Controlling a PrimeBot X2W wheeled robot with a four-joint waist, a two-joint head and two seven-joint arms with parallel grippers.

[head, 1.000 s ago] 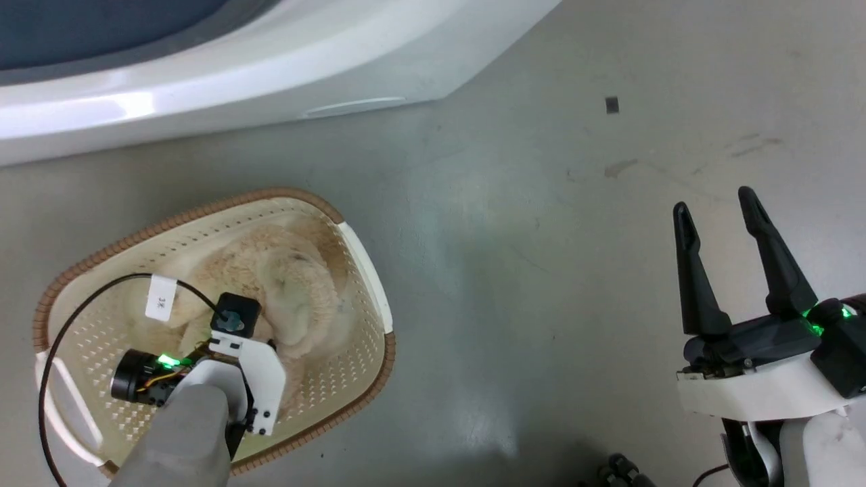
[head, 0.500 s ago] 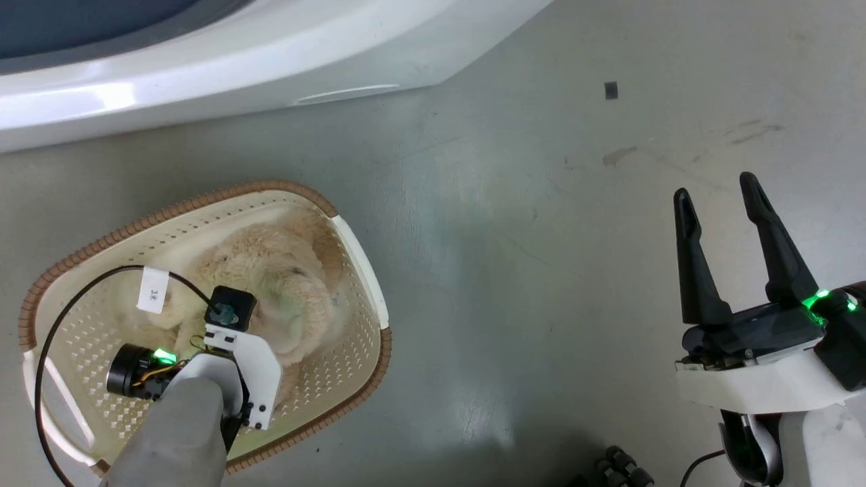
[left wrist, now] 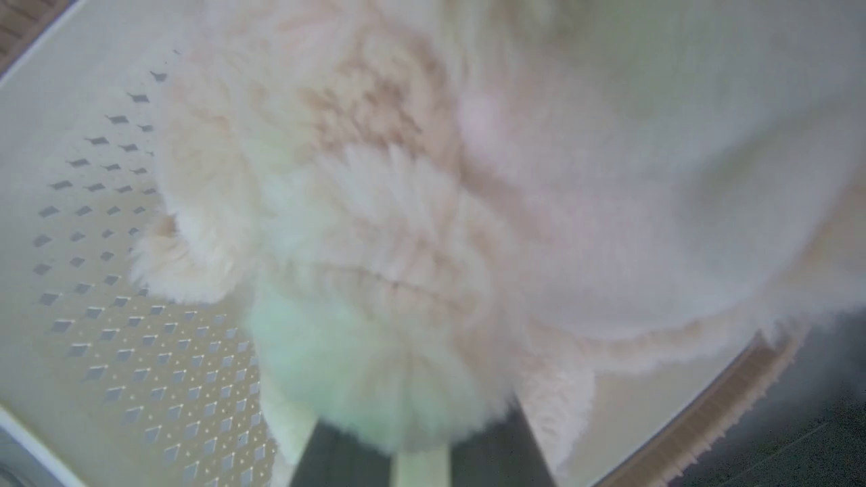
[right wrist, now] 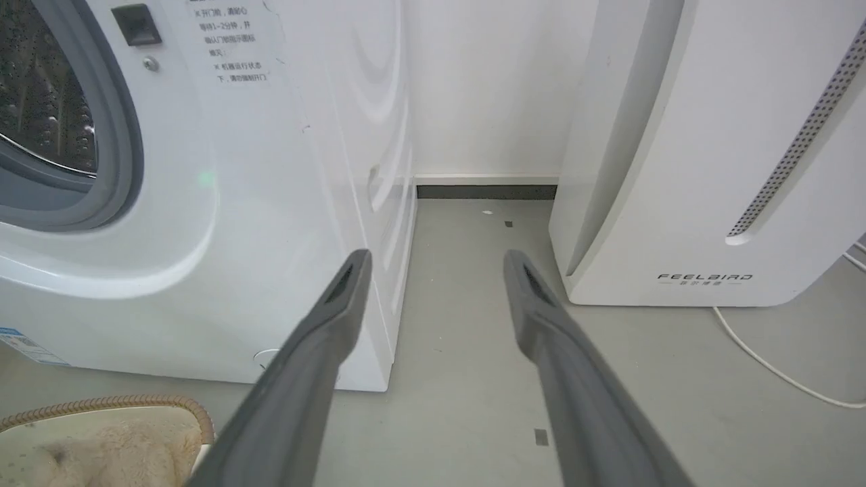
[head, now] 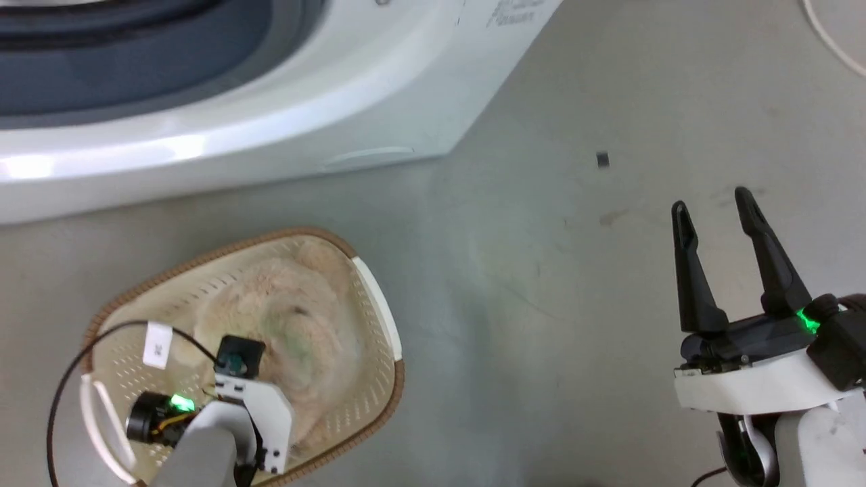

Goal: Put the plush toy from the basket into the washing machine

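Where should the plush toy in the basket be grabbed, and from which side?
Probably the bulging mid-body of the plush toy, from straight above. It lies curled inside the basket, whose walls block a sideways approach, while its soft, shaggy bulk squeezes easily between fingers. The left tool points down at it, fingers close together around a lump of fur.

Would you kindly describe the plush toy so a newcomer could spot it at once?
Find the white washing machine; on the floor before it sits a perforated basket with a brown rim. Inside lies the plush toy, the only shaggy, cream-beige thing there.
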